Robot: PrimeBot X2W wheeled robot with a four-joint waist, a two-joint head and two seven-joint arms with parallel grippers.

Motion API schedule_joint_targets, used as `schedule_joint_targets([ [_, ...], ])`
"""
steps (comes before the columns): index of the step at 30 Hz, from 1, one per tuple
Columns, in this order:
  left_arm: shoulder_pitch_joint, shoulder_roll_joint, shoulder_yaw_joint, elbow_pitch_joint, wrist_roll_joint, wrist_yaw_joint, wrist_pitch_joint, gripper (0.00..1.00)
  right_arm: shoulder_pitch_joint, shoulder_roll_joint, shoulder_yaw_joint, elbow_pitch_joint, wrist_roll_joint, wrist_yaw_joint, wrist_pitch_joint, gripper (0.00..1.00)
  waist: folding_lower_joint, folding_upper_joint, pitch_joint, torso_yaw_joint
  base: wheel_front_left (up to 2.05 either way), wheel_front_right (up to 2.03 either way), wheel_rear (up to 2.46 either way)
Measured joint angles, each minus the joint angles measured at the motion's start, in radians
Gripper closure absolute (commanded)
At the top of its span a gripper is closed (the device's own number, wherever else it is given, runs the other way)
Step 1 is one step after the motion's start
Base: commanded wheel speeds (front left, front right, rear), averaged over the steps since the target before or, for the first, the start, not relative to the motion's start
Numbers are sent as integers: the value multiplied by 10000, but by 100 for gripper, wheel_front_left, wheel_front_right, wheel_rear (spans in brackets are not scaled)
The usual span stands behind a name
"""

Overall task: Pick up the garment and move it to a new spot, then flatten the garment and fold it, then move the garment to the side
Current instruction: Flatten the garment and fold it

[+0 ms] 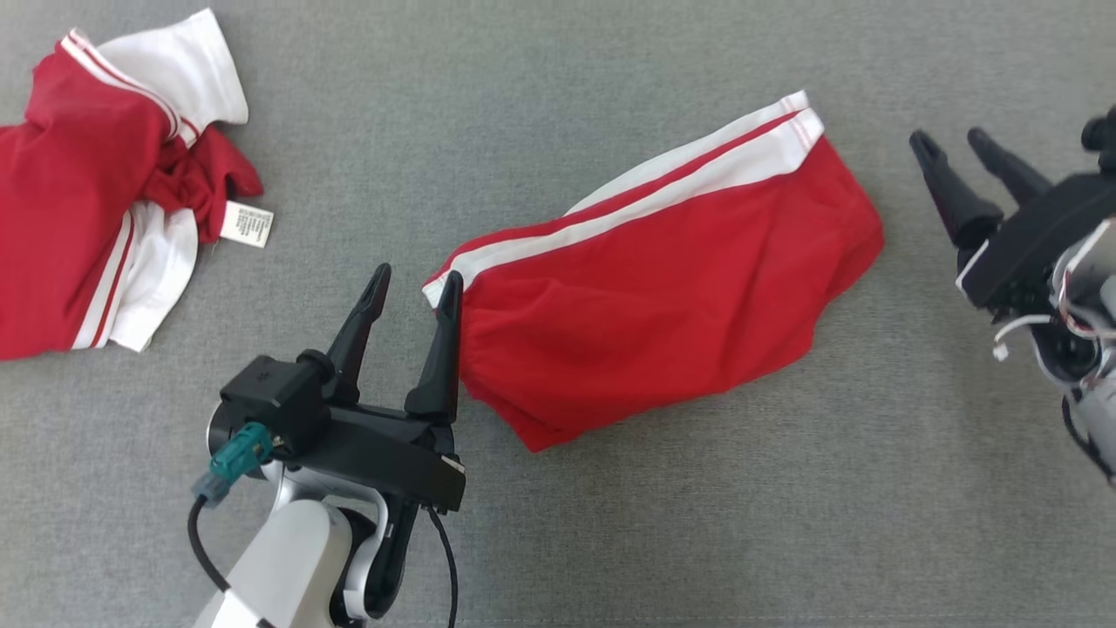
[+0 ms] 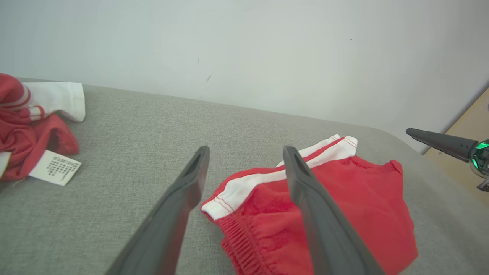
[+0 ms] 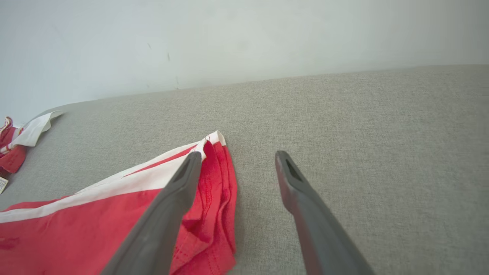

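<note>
The garment (image 1: 663, 279) is a pair of red shorts with white side stripes, lying folded on the grey cloth surface in the middle of the head view. My left gripper (image 1: 414, 283) stands open at its left waistband corner, the right finger touching or just over the cloth edge. The left wrist view shows the garment (image 2: 355, 202) partly between and behind my left gripper (image 2: 246, 152) fingers. My right gripper (image 1: 950, 139) is open, apart from the garment and to the right of it. In the right wrist view the garment's hem (image 3: 214, 179) lies beside my right gripper (image 3: 237, 156).
A second red and white garment (image 1: 96, 192) with a white label (image 1: 246, 224) lies crumpled at the far left. A pale wall (image 2: 244, 49) rises behind the grey surface (image 1: 558, 70). A wooden floor strip (image 2: 468, 126) shows past the surface's right end.
</note>
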Motion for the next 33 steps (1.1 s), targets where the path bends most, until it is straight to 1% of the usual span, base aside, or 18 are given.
schedule_joint_targets([
  [5, 281, -46, -84, -171, 209, 73, -130, 0, 924, 56, -52, -92, 194, 0, -711, 0, 0, 0, -296, -248, 0, 0, 0],
  [9, 430, -169, -198, -293, 443, 115, -161, 0, 1592, 107, -199, -117, 527, 0, -1083, 0, 0, -1, -495, -376, 0, 0, 0],
  [15, 646, -228, -284, -541, 520, 127, -171, 0, 2206, 286, -476, -171, 1225, 0, -1323, 0, 0, -2, -570, -231, 0, 0, 0],
  [19, 666, -270, -305, -550, 539, 201, -171, 0, 2263, 447, -587, -426, 1778, 0, -1304, 0, -1, -2, -558, -48, 0, 0, 0],
  [25, 741, -389, -397, -569, 589, 203, -171, 0, 2536, 464, -665, -476, 2437, 0, -1018, 0, 0, -2, -566, 246, 0, 0, 0],
  [33, 879, -376, -372, -640, 606, 211, -163, 0, 2816, 493, -244, -915, 2828, 0, -272, 0, 0, -1, -641, 468, 0, 0, 0],
])
